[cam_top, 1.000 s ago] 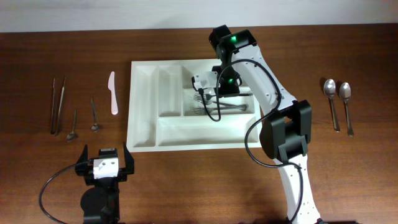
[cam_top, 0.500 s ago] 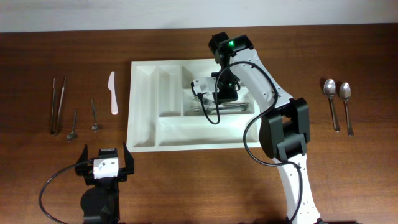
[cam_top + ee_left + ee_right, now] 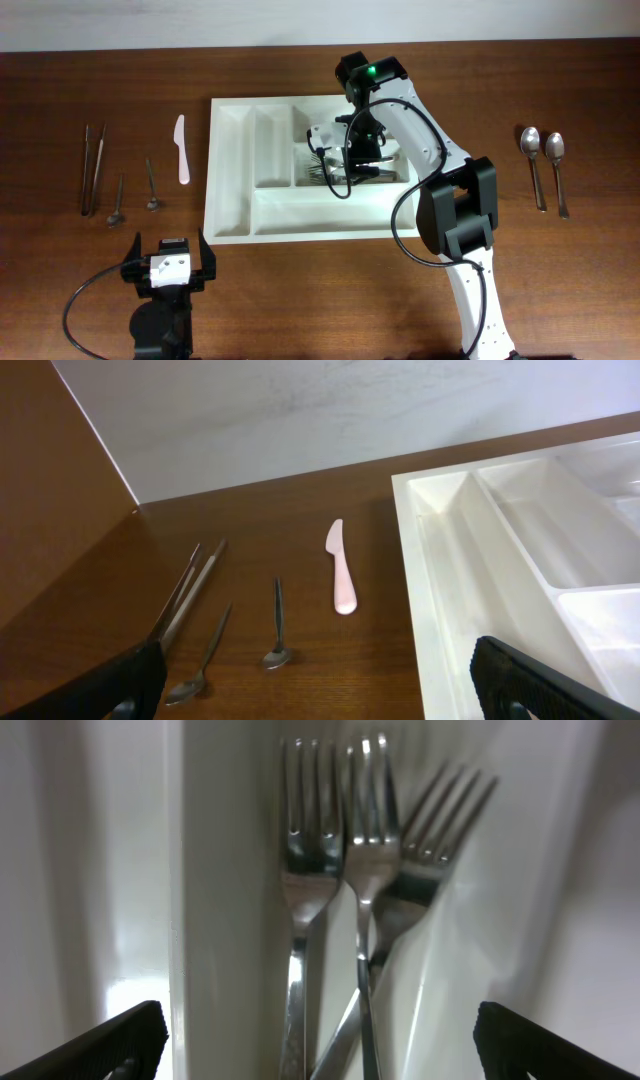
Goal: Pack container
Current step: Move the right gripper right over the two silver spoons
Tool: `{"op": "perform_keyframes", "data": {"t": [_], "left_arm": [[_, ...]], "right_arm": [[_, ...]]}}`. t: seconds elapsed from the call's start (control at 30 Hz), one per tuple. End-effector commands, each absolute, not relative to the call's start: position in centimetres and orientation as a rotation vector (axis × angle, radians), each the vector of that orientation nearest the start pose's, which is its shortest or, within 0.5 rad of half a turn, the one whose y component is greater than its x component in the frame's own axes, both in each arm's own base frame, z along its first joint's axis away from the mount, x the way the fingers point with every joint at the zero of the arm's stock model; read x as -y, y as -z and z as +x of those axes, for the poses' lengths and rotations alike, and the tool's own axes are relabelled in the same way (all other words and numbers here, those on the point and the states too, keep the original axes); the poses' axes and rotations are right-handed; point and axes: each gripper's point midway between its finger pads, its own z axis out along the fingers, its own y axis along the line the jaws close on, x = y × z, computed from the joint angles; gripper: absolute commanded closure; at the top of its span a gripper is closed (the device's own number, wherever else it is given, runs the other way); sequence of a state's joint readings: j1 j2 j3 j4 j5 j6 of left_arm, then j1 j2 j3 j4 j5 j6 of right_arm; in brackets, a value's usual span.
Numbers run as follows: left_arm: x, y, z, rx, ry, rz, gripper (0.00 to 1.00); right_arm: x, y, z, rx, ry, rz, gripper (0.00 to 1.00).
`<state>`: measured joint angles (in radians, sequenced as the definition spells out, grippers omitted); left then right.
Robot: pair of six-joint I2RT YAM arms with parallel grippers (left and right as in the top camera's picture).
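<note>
The container [image 3: 228, 180] is a large white tray with several compartments in the middle of the table. Three forks [image 3: 318, 166] lie side by side in its middle long compartment. My right gripper [image 3: 352, 166] hangs open just above their handles with nothing between its fingers. In the right wrist view the forks [image 3: 365, 850] lie against a white divider [image 3: 225, 920], with the right gripper [image 3: 320, 1055] spread wide around them. My left gripper [image 3: 168, 262] stands open near the front left of the table, empty. The left wrist view shows the container [image 3: 440, 590] to the right of the left gripper [image 3: 320, 695].
Left of the container lie a pale plastic knife [image 3: 181, 150], two small spoons [image 3: 151, 187] and long metal tongs [image 3: 92, 168]. Two large spoons [image 3: 543, 165] lie at the far right. The knife [image 3: 342, 570] and small spoons [image 3: 277, 630] show in the left wrist view.
My right gripper has opened from shut and let go of a fork, which now lies with the others in the compartment. The left arm has not moved.
</note>
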<state>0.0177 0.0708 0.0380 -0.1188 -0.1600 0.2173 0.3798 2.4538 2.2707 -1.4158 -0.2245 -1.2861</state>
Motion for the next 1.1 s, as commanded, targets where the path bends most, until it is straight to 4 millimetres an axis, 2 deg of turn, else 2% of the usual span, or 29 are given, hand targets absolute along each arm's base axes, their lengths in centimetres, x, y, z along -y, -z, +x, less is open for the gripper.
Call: {"op": "perform_keyframes", "data": {"t": [0.0,0.07,0.1,0.2,0.3,0.43,0.5,0.57,0.67,0.73,0.9,1.07], "left_arm": [[-2.9,-14.7,24.4,-1.723,-0.305,0.072,0.01],[-2.9,-14.7,24.4,-1.723,-0.305,0.072,0.01],[-2.9,-14.7,24.4,-1.723,-0.305,0.072,0.01],[-2.9,-14.7,24.4,-1.723,-0.305,0.072,0.01],[-2.9,-14.7,24.4,-1.723,-0.305,0.072,0.01],[-2.9,-14.7,24.4,-1.723,-0.305,0.072,0.01],[-2.9,-14.7,24.4,-1.723,-0.305,0.072,0.01],[-2.9,-14.7,24.4,-1.723,-0.305,0.072,0.01],[-2.9,-14.7,24.4,-1.723,-0.305,0.072,0.01],[-2.9,-14.7,24.4,-1.723,-0.305,0.072,0.01],[-2.9,-14.7,24.4,-1.723,-0.305,0.072,0.01],[-2.9,-14.7,24.4,-1.723,-0.305,0.072,0.01]], "right_arm": [[-20.5,-9.1,44.2,-2.088,-0.157,-2.155,0.01],[-19.8,-11.4,44.8,-2.077,-0.076,-2.132,0.01],[-18.7,-13.7,45.2,-2.091,-0.014,-2.088,0.01],[-16.1,-17.6,46.1,-2.191,0.070,-1.905,0.01],[-12.7,-20.3,46.4,-2.275,0.092,-1.749,0.01],[-6.6,-22.5,46.3,-2.449,0.102,-1.476,0.01],[-3.7,-22.8,46.2,-2.540,0.100,-1.325,0.01],[-0.7,-23.0,46.3,-2.653,0.086,-1.066,0.01],[3.7,-22.8,46.1,-2.830,0.022,-0.410,0.01],[6.1,-22.8,45.8,-2.858,0.001,-0.106,0.01],[10.3,-22.1,45.0,-2.880,0.022,0.001,0.01],[13.3,-20.1,43.7,-2.946,0.023,-0.023,0.01]]}}
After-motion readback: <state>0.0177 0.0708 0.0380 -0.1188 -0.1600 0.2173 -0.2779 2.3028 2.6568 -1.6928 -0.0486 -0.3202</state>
